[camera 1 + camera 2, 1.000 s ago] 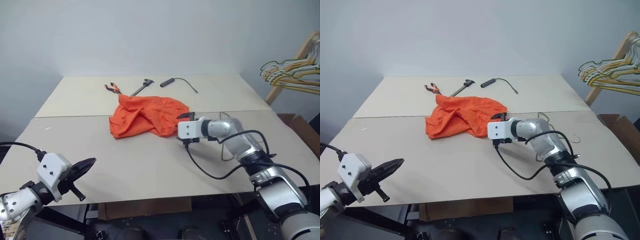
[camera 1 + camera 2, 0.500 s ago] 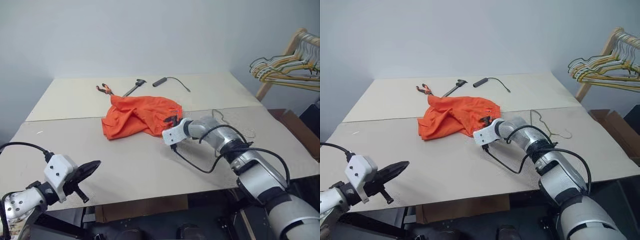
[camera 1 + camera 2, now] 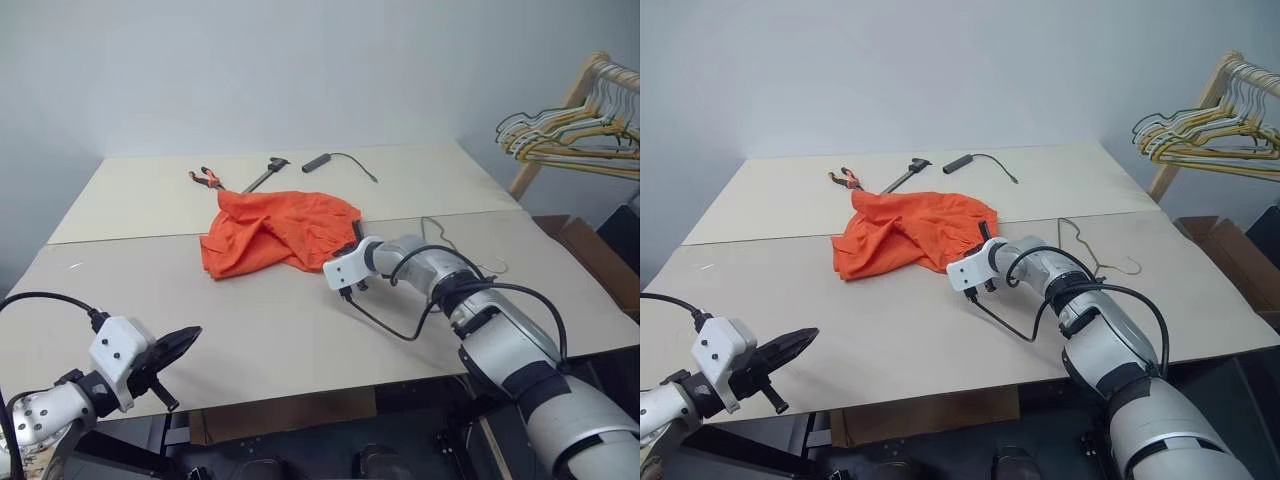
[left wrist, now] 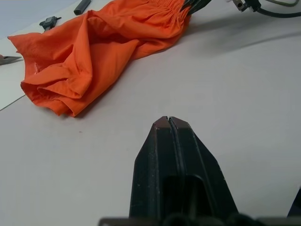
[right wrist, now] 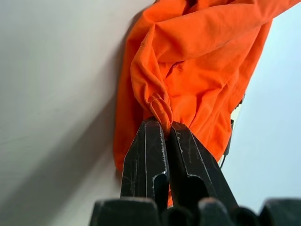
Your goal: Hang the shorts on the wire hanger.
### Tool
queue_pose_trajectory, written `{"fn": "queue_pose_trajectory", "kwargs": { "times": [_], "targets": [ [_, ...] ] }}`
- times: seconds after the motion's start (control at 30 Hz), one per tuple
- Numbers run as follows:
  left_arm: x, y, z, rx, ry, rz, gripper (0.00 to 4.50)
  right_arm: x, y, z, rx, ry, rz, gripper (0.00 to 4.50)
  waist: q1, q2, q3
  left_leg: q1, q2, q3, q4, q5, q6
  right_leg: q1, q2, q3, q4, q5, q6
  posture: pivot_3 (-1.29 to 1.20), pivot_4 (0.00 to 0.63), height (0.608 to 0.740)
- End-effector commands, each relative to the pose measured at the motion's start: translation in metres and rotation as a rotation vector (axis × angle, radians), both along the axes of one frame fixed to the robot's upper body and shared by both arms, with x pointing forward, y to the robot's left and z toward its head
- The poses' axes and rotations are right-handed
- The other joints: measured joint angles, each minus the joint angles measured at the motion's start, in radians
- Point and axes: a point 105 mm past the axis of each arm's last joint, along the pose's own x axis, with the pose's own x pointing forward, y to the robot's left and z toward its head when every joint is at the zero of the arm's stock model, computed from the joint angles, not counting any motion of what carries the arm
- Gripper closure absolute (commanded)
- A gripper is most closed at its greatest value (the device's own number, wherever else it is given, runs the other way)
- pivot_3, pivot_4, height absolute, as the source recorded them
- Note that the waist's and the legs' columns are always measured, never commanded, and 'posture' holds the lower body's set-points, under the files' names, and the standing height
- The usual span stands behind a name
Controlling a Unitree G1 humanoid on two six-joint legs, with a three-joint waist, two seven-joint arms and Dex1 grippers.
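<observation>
The left gripper (image 3: 188, 338) hangs over the near left corner of the table (image 3: 250, 320), its two black fingers (image 4: 171, 155) pressed together on nothing, well short of the cloth. Ahead of it and to its right lie the shorts (image 3: 272, 228), a crumpled orange heap on the seam between the two tabletop boards; the folds hide which part is leg and which is seat, though gathered elastic shows at the edge nearest the right arm. Past the heap, an orange-handled tool (image 3: 207, 179) is partly covered by the fabric, and beside it lie a black-headed rod (image 3: 262, 172) and a dark stick with a trailing cable (image 3: 335, 158); what these are is hard to make out.

The right gripper (image 5: 165, 129) sits at the right edge of the heap, pinched tight on a fold of the waistband. From the head views its fingertips are buried in cloth. Just to the right of that arm the wire hanger (image 3: 1090, 252) lies flat on the table, so thin that part of its outline is lost against the board and behind the arm.

The table is pale beige, backed by a plain grey-white wall. At the far right a wooden rack (image 3: 560, 115) is cut off by the edge, carrying a bunch of hangers (image 3: 570, 140).
</observation>
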Motion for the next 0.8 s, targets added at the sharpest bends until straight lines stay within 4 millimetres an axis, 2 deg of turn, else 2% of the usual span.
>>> {"fn": "queue_pose_trajectory", "kwargs": {
  "times": [0.03,0.13,0.23,0.37,0.5,0.63,0.8],
  "targets": [
    [0.001,0.003,0.007,0.022,-0.04,0.006,4.5,-0.006,0.005,0.023,0.047,-0.047,0.081,4.49,0.003,0.0,0.0,0.0,0.0,0.0,0.0,0.0,0.0,0.0,0.0,0.0,0.0,0.0,0.0,0.08,0.0,0.74],
    [0.003,0.006,0.007,0.042,-0.041,0.004,4.5,-0.017,-0.001,0.027,0.073,-0.053,0.12,4.49,0.007,0.0,0.0,0.0,0.0,-0.001,0.0,0.0,0.0,0.0,0.0,0.0,-0.001,0.0,0.0,0.07,0.0,0.74],
    [0.01,0.011,0.008,0.078,-0.045,-0.003,4.5,-0.035,-0.022,0.035,0.082,-0.064,0.154,4.49,0.011,0.0,0.0,-0.001,0.0,-0.002,0.0,0.0,0.0,0.001,0.0,-0.001,-0.002,0.0,0.0,0.06,0.0,0.74],
    [0.028,0.017,0.008,0.147,-0.058,-0.011,4.5,-0.065,-0.047,0.042,0.097,-0.06,0.2,4.49,0.023,0.0,0.0,-0.001,0.0,-0.002,0.0,0.0,0.001,0.001,0.0,-0.002,-0.003,0.0,0.0,0.04,0.0,0.74],
    [0.054,0.016,0.003,0.24,-0.076,-0.04,4.5,-0.094,-0.063,0.037,0.085,-0.013,0.235,4.49,0.018,0.0,0.0,0.0,0.0,-0.002,0.0,0.0,0.001,0.003,0.002,-0.001,-0.003,0.0,0.0,0.02,0.0,0.74],
    [0.078,0.008,-0.01,0.339,-0.093,-0.103,4.5,-0.113,-0.065,0.035,0.117,0.045,0.243,4.49,0.008,0.0,0.0,0.001,0.001,-0.002,0.0,0.0,0.001,0.003,0.003,-0.001,-0.002,0.0,0.0,0.0,0.0,0.74],
    [0.113,0.002,-0.021,0.43,-0.132,-0.137,4.5,-0.118,-0.06,0.03,0.145,0.075,0.226,4.49,-0.002,-0.002,-0.001,0.001,0.001,-0.001,0.002,0.0,0.002,0.003,0.003,-0.001,-0.002,0.001,0.0,-0.03,0.0,0.74]
  ]
}}
